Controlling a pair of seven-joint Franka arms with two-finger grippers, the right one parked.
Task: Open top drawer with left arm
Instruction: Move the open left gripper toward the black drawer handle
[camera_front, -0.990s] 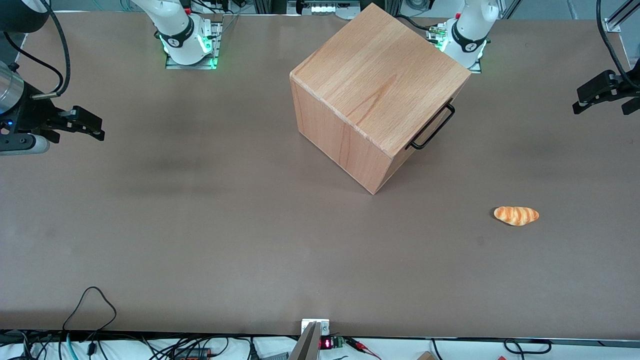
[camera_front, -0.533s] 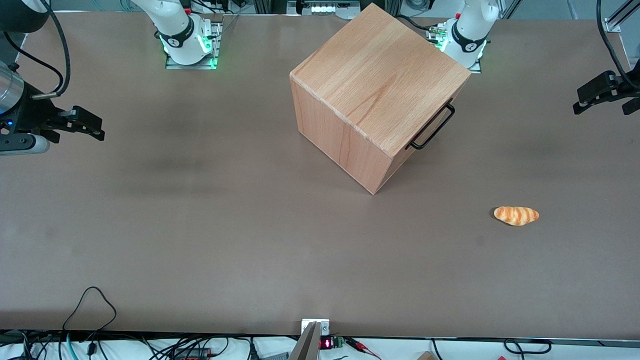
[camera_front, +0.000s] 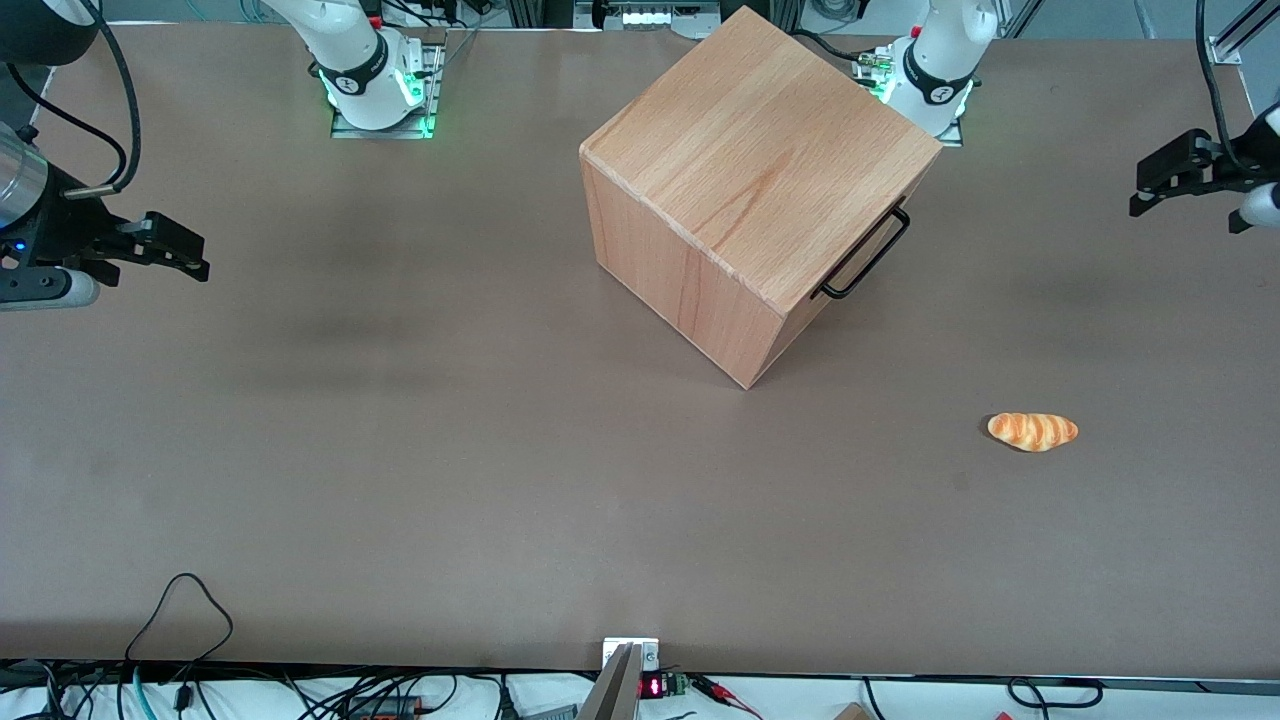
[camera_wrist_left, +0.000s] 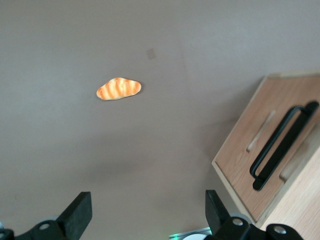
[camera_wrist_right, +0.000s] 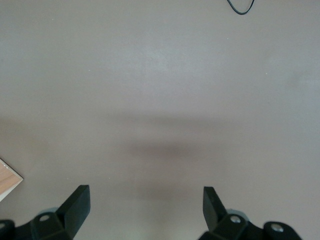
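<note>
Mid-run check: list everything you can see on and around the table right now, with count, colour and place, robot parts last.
cabinet: one, light beech wood, cube-shaped, mid-table, turned at an angle.
top drawer: one, light wood front, shut, facing the working arm's end.
handle: one, thin black bar, on the drawer front.
bread roll: one, orange-striped, on the table nearer the front camera than the cabinet, toward the working arm's end.
table: one, brown.
cables: several, black, at the table's near edge.
left arm's gripper: one, black, open, above the table's working-arm end, apart from the handle.
</note>
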